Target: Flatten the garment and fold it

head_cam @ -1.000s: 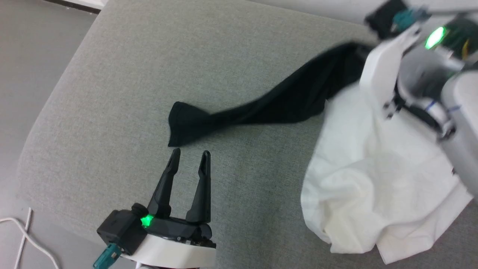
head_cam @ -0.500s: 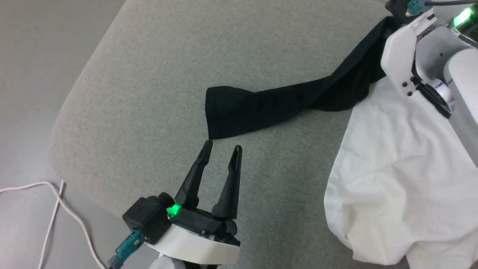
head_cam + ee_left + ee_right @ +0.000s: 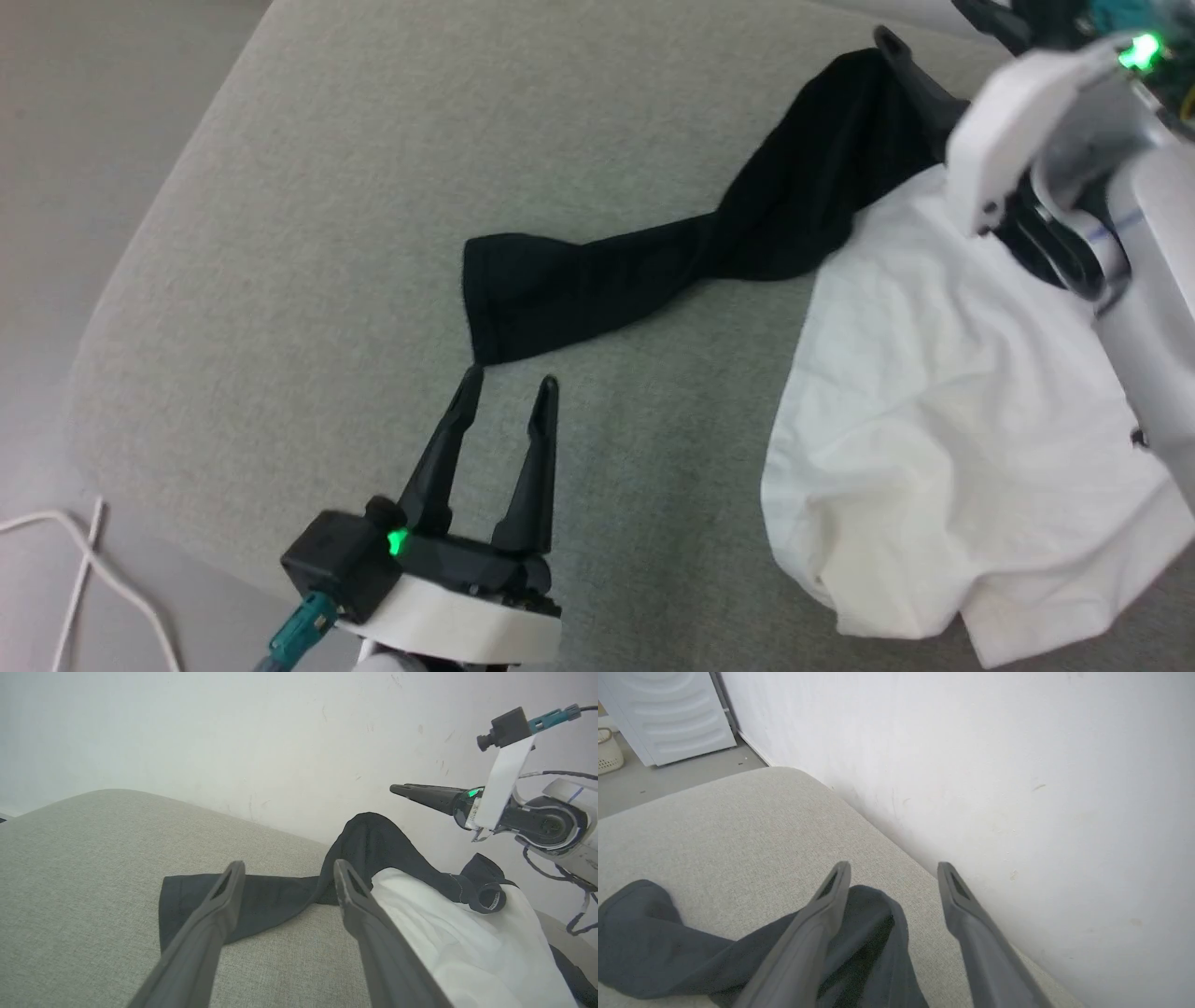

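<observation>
The garment lies on the grey cushion, its white body (image 3: 934, 448) bunched at the right and one black sleeve (image 3: 653, 271) stretched left to a flat cuff (image 3: 495, 299). My left gripper (image 3: 509, 385) stands open just short of that cuff, touching nothing; the left wrist view looks between its fingers (image 3: 285, 870) at the sleeve (image 3: 261, 900), with the black neckband (image 3: 486, 896) off to the right. My right gripper (image 3: 894, 870) is open above the humped shoulder end of the sleeve (image 3: 868, 933), holding nothing. One of its fingers (image 3: 910, 70) shows over that hump.
The grey cushion (image 3: 327, 233) has a rounded corner at the left, with floor and a white cable (image 3: 75, 560) beyond it. A white wall (image 3: 1017, 765) runs along the cushion's far edge. A white cabinet (image 3: 668, 714) and a basket (image 3: 607, 751) stand further off.
My right gripper has opened and let go of the sleeve's upper end, which now rests in a hump. The head camera has shifted. The left gripper stays open by the cuff.
</observation>
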Motion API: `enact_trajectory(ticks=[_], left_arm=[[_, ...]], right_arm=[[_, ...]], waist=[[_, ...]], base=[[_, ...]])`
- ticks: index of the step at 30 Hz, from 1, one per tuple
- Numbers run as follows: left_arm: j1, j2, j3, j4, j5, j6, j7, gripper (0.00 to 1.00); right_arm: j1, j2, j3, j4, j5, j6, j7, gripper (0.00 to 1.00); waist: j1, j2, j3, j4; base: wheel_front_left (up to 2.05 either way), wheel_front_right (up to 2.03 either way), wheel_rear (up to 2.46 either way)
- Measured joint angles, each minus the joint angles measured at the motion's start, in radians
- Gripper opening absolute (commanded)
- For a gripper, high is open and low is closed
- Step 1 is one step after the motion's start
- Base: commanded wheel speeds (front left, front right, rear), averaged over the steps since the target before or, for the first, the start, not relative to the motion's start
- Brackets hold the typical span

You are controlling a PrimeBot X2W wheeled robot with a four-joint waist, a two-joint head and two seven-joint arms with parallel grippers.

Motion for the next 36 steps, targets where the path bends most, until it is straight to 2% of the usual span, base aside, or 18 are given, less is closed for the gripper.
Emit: enact_trajectory(ticks=[6, 9, 13, 16, 18, 20, 24, 31, 33, 36], left_arm=[[0.071, 0.0, 0.06, 0.003, 0.05, -0.014, 0.0, 1.0], [0.098, 0.0, 0.088, -0.001, 0.065, -0.023, 0.0, 1.0], [0.126, 0.0, 0.105, -0.01, 0.074, -0.036, 0.0, 1.0], [0.147, 0.0, 0.112, -0.014, 0.076, -0.043, 0.0, 1.0], [0.162, 0.0, 0.118, -0.016, 0.076, -0.044, 0.0, 1.0], [0.178, 0.0, 0.125, -0.018, 0.075, -0.044, 0.0, 1.0], [0.214, -0.001, 0.137, -0.021, 0.073, -0.044, 0.0, 1.0], [0.187, 0.007, 0.124, 0.002, 0.121, -0.044, 0.006, 1.0], [0.13, 0.019, 0.103, 0.022, 0.13, -0.049, 0.069, 1.0], [0.019, 0.041, 0.061, 0.067, 0.139, -0.058, 0.261, 1.0]], right_arm=[[0.316, -0.015, -0.25, -0.254, -0.01, 0.0, -0.048, 1.0], [0.527, 0.021, -0.407, -0.429, -0.067, 0.0, -0.051, 1.0], [0.823, 0.16, -0.607, -0.678, -0.162, 0.0, -0.066, 1.0], [1.013, 0.284, -0.69, -0.828, -0.23, 0.0, -0.097, 1.0], [1.108, 0.324, -0.714, -0.888, -0.26, 0.0, -0.132, 1.0], [1.175, 0.332, -0.728, -0.917, -0.263, 0.0, -0.175, 1.0], [1.255, 0.332, -0.745, -0.887, -0.161, 0.0, -0.276, 1.0], [1.267, 0.333, -0.719, -0.841, -0.139, 0.0, -0.341, 1.0], [1.261, 0.333, -0.728, -0.84, -0.139, 0.0, -0.342, 1.0], [1.258, 0.333, -0.75, -0.839, -0.139, 0.0, -0.346, 1.0]], waist=[[-0.0001, 0.0, -0.072, -0.08], [-0.0002, 0.0, -0.112, -0.131], [-0.0002, 0.0, -0.157, -0.197], [-0.0003, 0.0, -0.185, -0.243], [-0.0003, 0.0, -0.201, -0.271], [-0.0003, 0.0, -0.213, -0.299], [-0.0002, 0.0, -0.232, -0.351], [-0.0001, 0.0, -0.258, -0.422], [-0.0001, 0.0, -0.263, -0.435], [0.0, 0.0, -0.259, -0.44]], base=[[0.0, 0.0, 0.0], [0.0, 0.0, 0.0], [0.0, 0.0, 0.0], [0.0, 0.0, 0.0], [0.0, 0.0, 0.0], [0.0, 0.0, 0.0], [0.0, 0.0, 0.0], [0.0, 0.0, 0.0], [0.0, 0.0, 0.0], [0.0, 0.0, 0.0]])
